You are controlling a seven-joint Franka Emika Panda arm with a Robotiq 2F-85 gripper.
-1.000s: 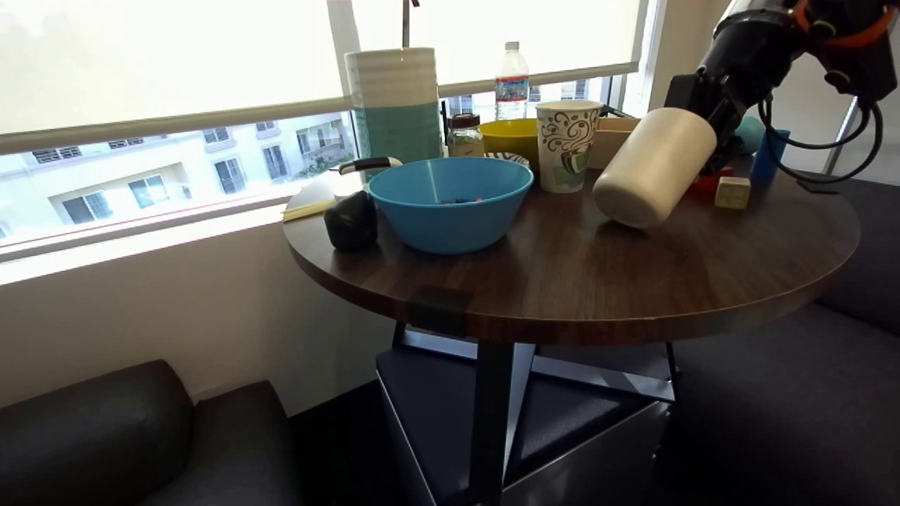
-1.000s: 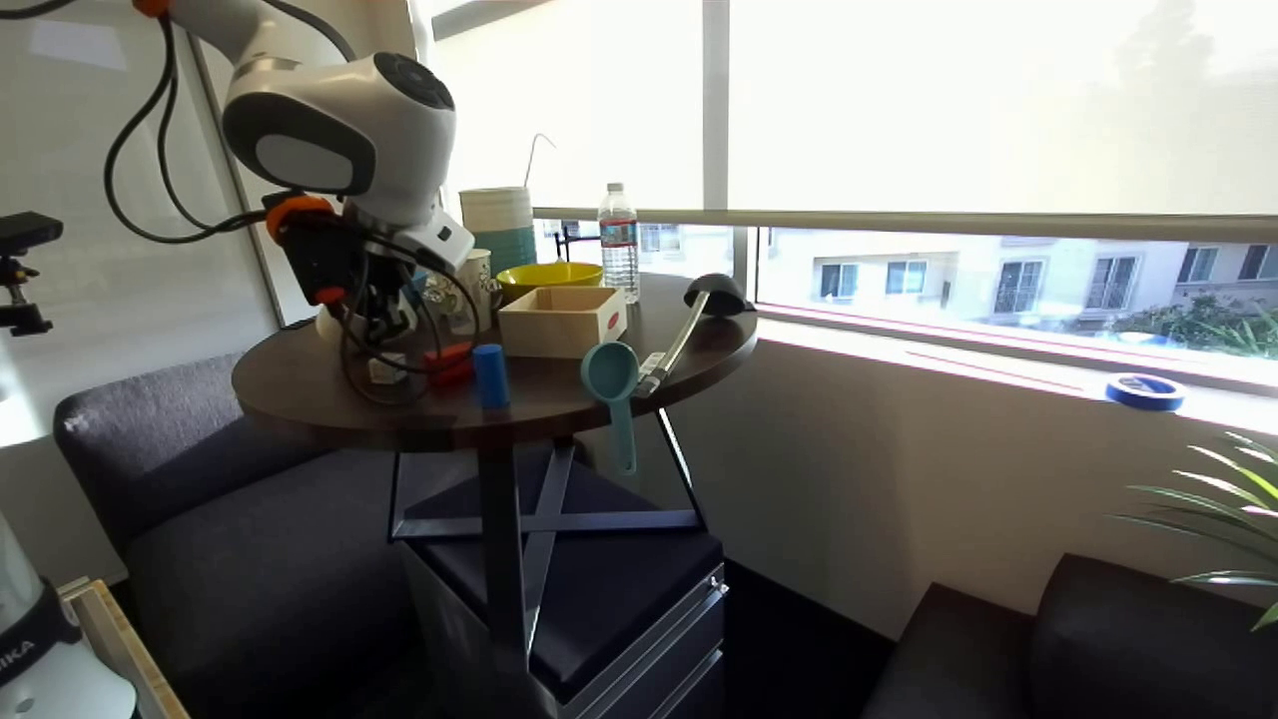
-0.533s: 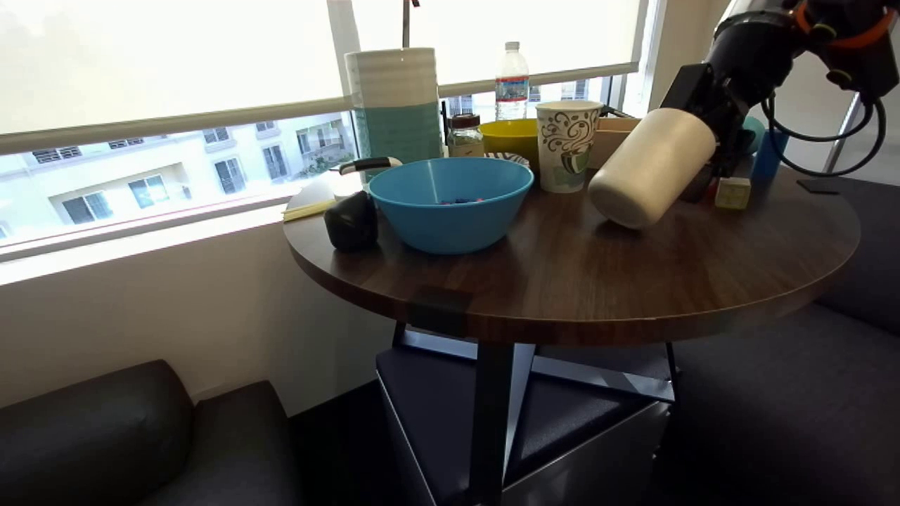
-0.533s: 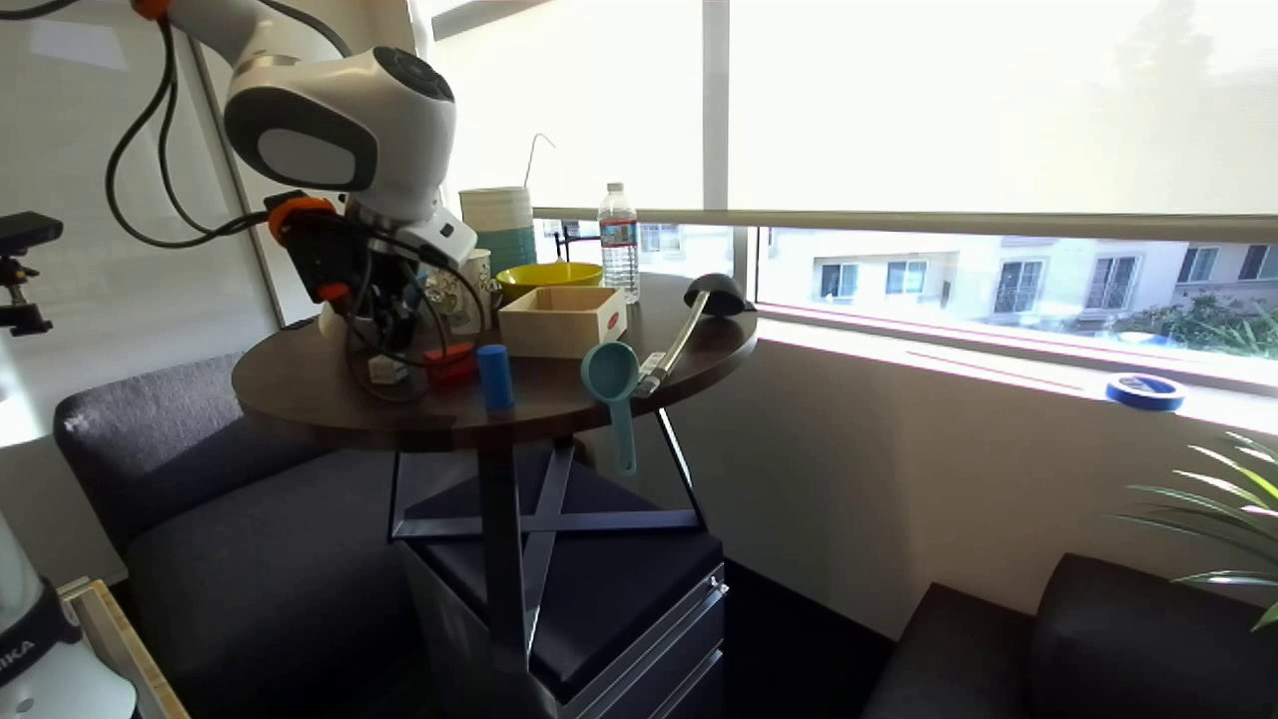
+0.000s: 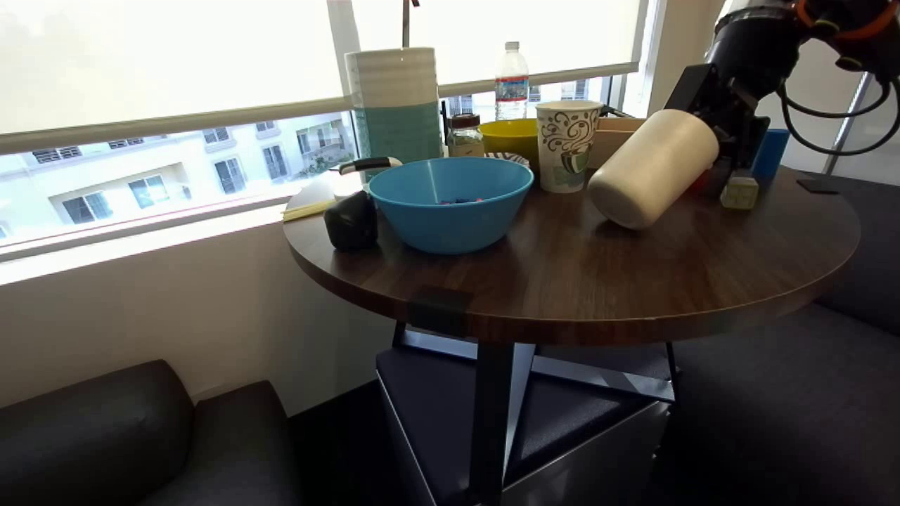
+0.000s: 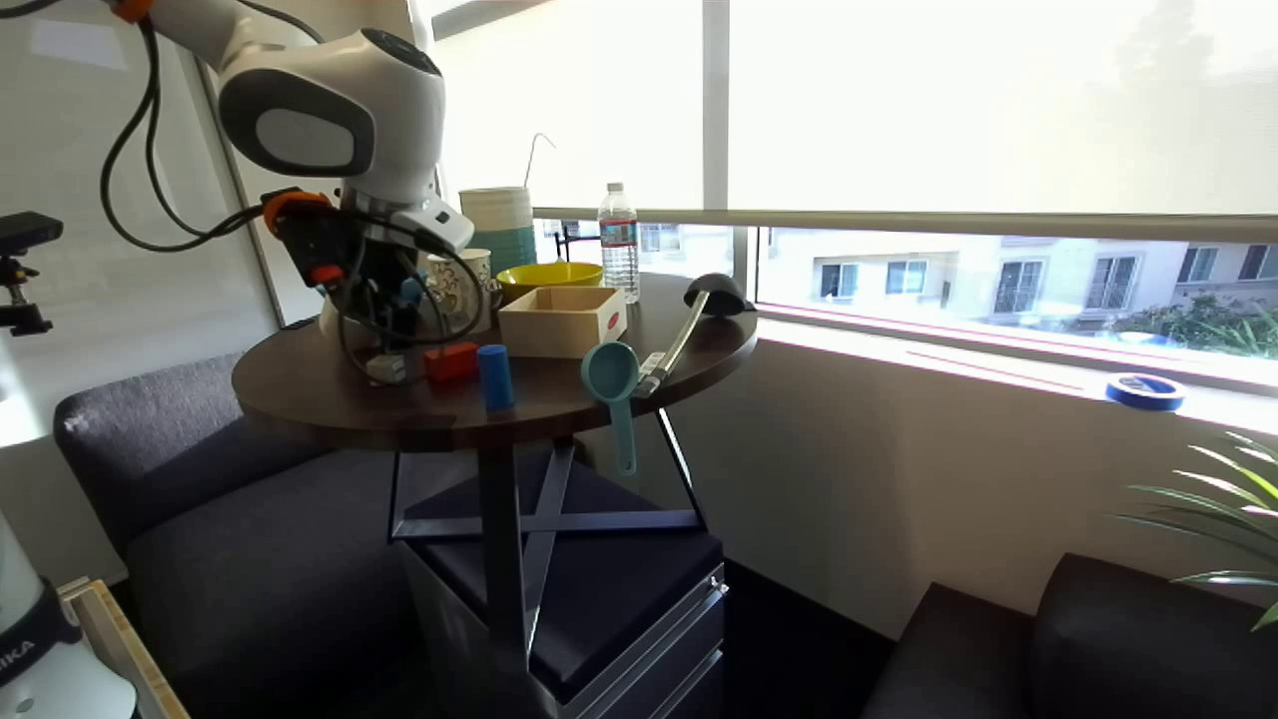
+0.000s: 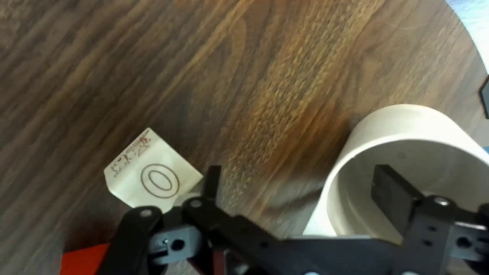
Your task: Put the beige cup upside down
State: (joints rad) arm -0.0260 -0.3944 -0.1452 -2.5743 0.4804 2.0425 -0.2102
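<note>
The beige cup (image 5: 654, 169) stands tilted, its base low near the tabletop and its mouth turned up toward my gripper (image 5: 728, 144). In the wrist view I look into the mouth of the beige cup (image 7: 405, 122). My gripper (image 7: 301, 185) has its jaws wide apart there: the right finger (image 7: 393, 194) reaches inside the cup, the left finger (image 7: 212, 183) is outside, well away from the wall. Neither finger visibly clamps it. Arm and cables mostly cover the beige cup (image 6: 330, 322) in an exterior view. Whether its base touches the table cannot be told.
Right by the outer finger sits a small pale cube (image 7: 160, 172), with a red block (image 6: 451, 362) and blue cylinder (image 6: 495, 377) close by. A patterned paper cup (image 5: 566, 147), blue bowl (image 5: 450, 211) and wooden box (image 6: 562, 325) stand on the round table (image 5: 576, 281).
My gripper's jaws have spread wide, and the arm has shifted slightly. The pale cube has been nudged a little. The beige cup keeps nearly the same tilt and place.
</note>
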